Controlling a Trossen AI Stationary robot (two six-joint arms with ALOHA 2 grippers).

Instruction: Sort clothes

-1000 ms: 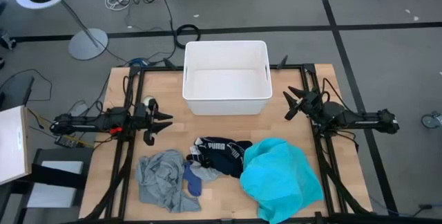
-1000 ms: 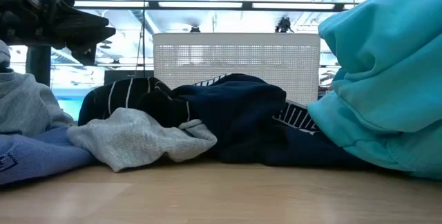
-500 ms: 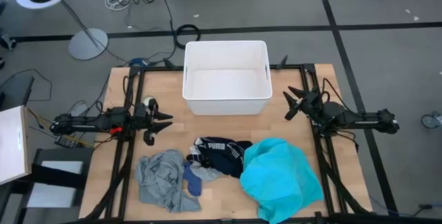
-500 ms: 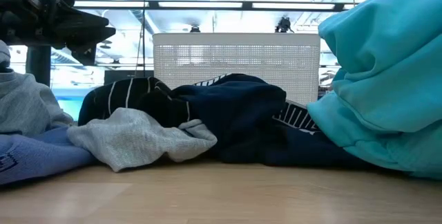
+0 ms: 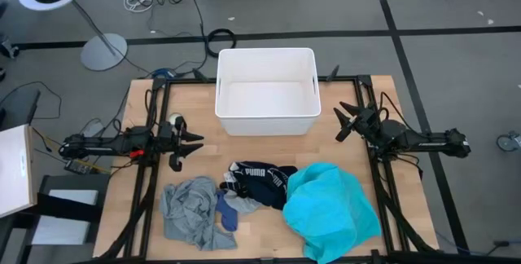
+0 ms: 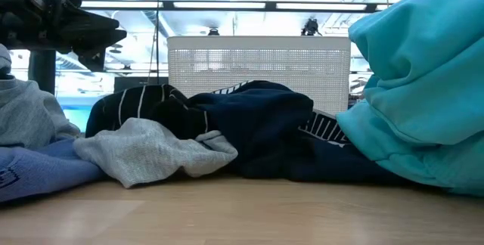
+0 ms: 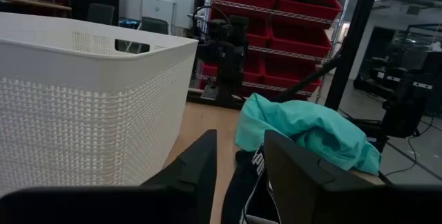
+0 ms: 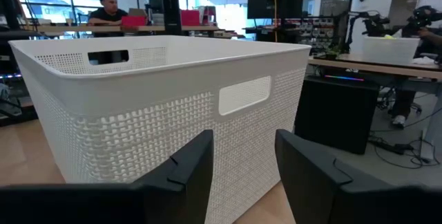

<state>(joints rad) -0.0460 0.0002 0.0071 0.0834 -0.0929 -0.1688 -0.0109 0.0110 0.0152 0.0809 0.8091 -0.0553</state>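
The clothes lie in a row along the near edge of the table, all of them toward the front from both my pincers: the grey shirt (image 5: 189, 209) just below and ahead of my left gripper (image 5: 195, 143), the navy-black garment (image 5: 262, 181) and small socks (image 5: 230, 209) between, the turquoise garment (image 5: 332, 209) nearest my right gripper (image 5: 343, 123). Both pincers are spread and hold nothing, hovering at the table's sides. The row runs crosswise between us. The white bin (image 5: 266, 55) stands beyond, between my arms, its near wall close to my right fingers. I judge the shirt is the left's to reach, with bare table between for descent.
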